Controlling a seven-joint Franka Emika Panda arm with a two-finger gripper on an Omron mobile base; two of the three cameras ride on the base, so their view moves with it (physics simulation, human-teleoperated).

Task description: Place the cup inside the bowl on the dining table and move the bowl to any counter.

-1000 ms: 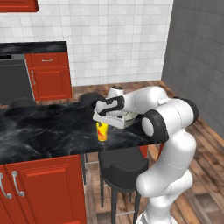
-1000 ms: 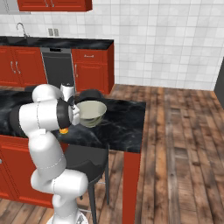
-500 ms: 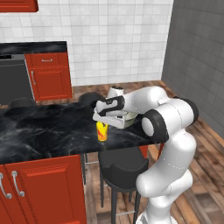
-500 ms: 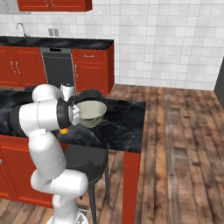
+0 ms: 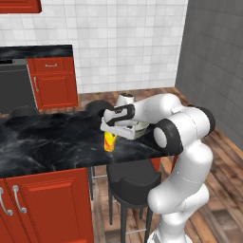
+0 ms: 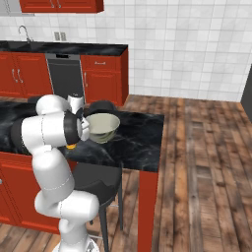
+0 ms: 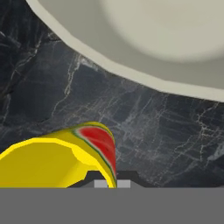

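Fingers of the dark two-finger gripper [image 5: 110, 134] look clenched on the small yellow tumbler's [image 7: 57, 159] rim, holding it tilted over the black marble dining table [image 5: 47, 142], just beside the wide pale grey-green bowl's [image 7: 144, 39] near rim.

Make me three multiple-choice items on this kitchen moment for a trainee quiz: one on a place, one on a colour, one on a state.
1. Where does the bowl sit?
A. on the dining table
B. on a stool
C. on the floor

2. What colour is the cup?
A. blue
B. yellow with a red mark
C. white

3. Is the cup inside the bowl?
A. yes, lying in it
B. yes, upside down in it
C. no, outside it

Answers: 1 A, the bowl rests on the black veined top in the right base view. 2 B, the hand view shows yellow with red. 3 C, the left base view shows the cup beside the bowl, under the gripper.
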